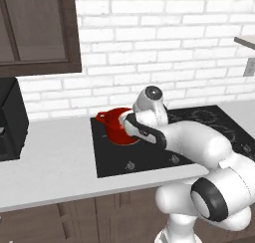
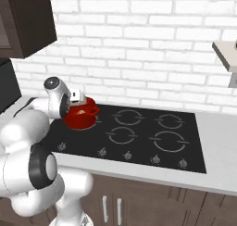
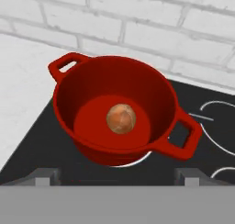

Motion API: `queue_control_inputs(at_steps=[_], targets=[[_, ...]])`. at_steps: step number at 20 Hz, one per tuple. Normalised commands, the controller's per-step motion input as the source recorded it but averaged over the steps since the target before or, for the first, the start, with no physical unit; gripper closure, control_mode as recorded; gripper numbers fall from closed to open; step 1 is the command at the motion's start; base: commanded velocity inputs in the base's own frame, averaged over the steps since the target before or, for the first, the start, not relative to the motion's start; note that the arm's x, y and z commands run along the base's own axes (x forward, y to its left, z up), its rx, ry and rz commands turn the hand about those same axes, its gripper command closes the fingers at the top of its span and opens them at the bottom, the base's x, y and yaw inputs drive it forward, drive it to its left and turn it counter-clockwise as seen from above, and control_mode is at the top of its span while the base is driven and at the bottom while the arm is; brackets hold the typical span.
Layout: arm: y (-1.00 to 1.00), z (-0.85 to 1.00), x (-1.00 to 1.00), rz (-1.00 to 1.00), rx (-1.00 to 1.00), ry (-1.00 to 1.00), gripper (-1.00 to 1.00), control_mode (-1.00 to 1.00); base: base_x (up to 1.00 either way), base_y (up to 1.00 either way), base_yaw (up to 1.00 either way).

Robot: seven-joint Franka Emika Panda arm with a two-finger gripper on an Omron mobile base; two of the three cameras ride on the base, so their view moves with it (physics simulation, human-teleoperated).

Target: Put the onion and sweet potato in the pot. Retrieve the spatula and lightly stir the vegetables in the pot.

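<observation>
The cooktop (image 2: 139,141) is set into the counter (image 1: 50,162), and the pot (image 3: 114,108) is seated on the burner at the cooktop's left side, clear of the brick wall. One loop handle is directed toward the wall side and the other toward the cooktop's centre.

The gripper (image 3: 117,175) is positioned above the pot's near rim, as shown in the hand view, where both finger tips are set far apart at the lower edge. The jaws are released and nothing is grasped between them.

The onion (image 3: 121,118) is resting at the centre of the pot floor, clear of the walls.

Step in hand, as judged: the onion's placement is complete; the sweet potato and the stirring with the spatula are not yet done.

The next move is judged to call for a vertical withdrawal clear of the rim, so that neither handle is struck, followed by location of the sweet potato with the jaws kept wide.
</observation>
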Motion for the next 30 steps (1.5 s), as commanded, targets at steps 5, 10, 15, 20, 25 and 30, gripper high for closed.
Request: queue_control_inputs(at_steps=[5, 10, 15, 20, 25, 30], targets=[[-0.25, 0.01, -0.51, 0.00, 0.00, 0.13, -1.00, -1.00, 0.00, 0.00, 0.00], [-0.04, -0.01, -0.08, -0.01, 0.00, 0.13, -1.00, -1.00, 0.00, 0.00, 0.00], [0.00, 0.00, -0.01, 0.00, 0.00, 0.06, -1.00, 1.00, -0.04, -0.03, 0.00], [0.00, 0.00, 0.00, 0.00, 0.00, 0.00, -1.00, 1.00, -0.38, -0.41, -0.01], [0.00, 0.00, 0.00, 0.00, 0.00, 0.00, -1.00, 1.00, -0.32, -0.64, -0.01], [0.00, 0.00, 0.00, 0.00, 0.00, 0.00, -1.00, 1.00, -0.01, -0.61, -0.02]])
